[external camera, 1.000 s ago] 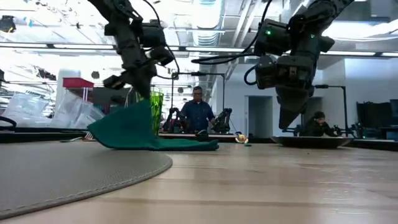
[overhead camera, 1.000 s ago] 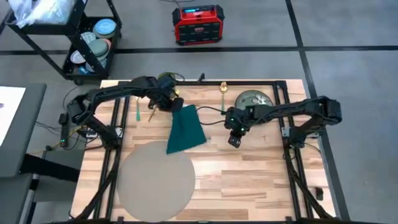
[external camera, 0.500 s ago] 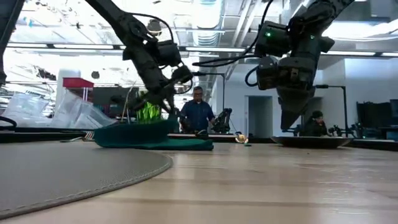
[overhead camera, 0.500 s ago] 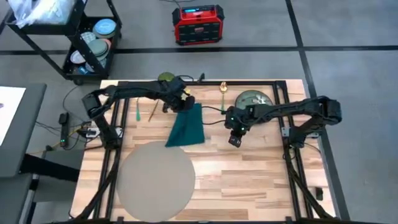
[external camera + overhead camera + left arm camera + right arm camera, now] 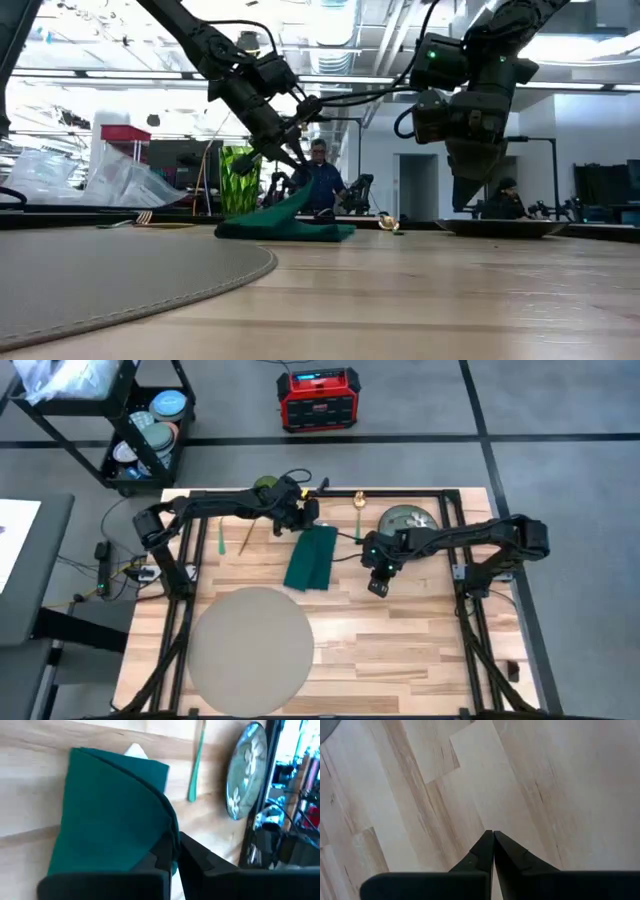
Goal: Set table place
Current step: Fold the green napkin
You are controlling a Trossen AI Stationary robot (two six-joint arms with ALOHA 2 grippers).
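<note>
The left gripper (image 5: 305, 520) is pinched shut on the far edge of the green cloth (image 5: 311, 557), with the cloth trailing from its jaws toward the near side of the table (image 5: 400, 650). In the low view the gripped edge is lifted while the rest lies flat. The right gripper (image 5: 377, 586) hovers over bare wood just beside the cloth, jaws closed on nothing, tips meeting in its wrist view.

The round mat (image 5: 253, 650), the place to be set, lies well apart from both pairs of jaws, toward the near left of the table, with nothing on it. The green floral plate (image 5: 409, 520) sits beyond the right gripper at the far edge, a gold spoon (image 5: 358, 505) between it and the left jaws, and a green fork (image 5: 221, 538) and a green glass (image 5: 239, 180) farther along.

The likely trouble is that the thin pinch may slip, dropping the cloth in a bunch, or that dragging it may unfold it or sweep it into the spoon.

Against a second ago, the cloth has slid toward the plate, off the mat's rim, and lies narrower and more neatly folded; the left arm has reached farther across, the right has barely moved.
</note>
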